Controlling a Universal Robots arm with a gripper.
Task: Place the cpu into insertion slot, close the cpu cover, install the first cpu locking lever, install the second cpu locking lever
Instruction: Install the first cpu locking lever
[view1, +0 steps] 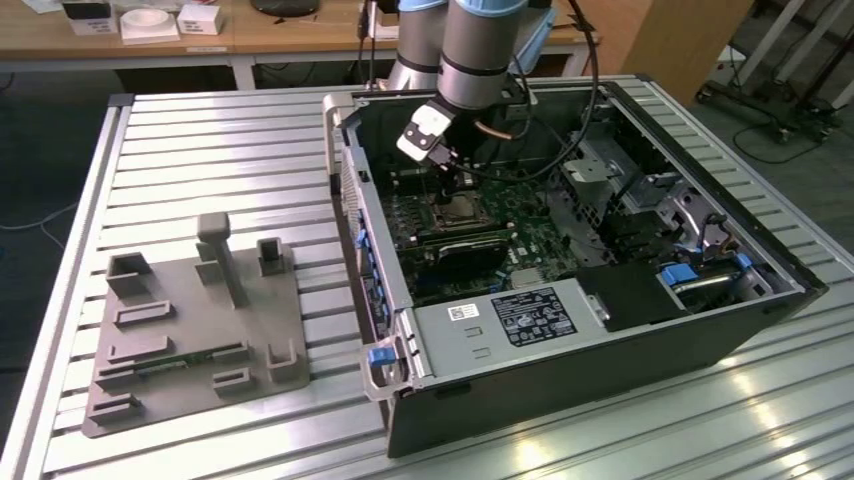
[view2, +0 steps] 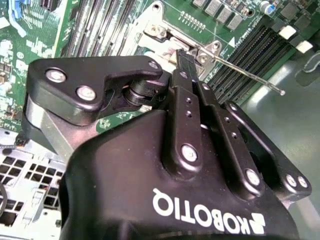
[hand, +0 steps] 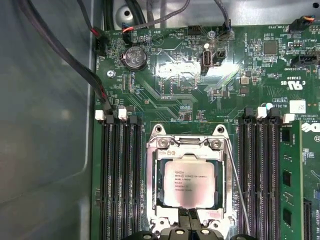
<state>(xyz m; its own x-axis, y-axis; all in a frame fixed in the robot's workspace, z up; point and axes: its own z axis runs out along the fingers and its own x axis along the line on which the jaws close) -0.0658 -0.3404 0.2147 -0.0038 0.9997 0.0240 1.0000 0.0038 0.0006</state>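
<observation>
On the exterior view's left, a grey fixture plate lies on the slatted table, just beside the open computer case. The arm hangs into the case, so the gripper stands directly over the socket area of the green circuit board.

In the first wrist view, memory slots flank the insertion slot. The cpu lies flat inside it. The cpu cover lies down around the chip, its cut-out exposing the metal top. We judge placement and cover closing complete.

A thin wire locking lever runs along one socket edge. In the second wrist view its free end stands clear of the board, so we judge it unlatched.

The jaws are closed together at the socket's edge, near the lever's hinge end, with nothing visibly clamped.

Printed lines mark the chip top, and white legends mark the board. Further toward the exterior view's right, a grey box carries a label. We do not transcribe these.
</observation>
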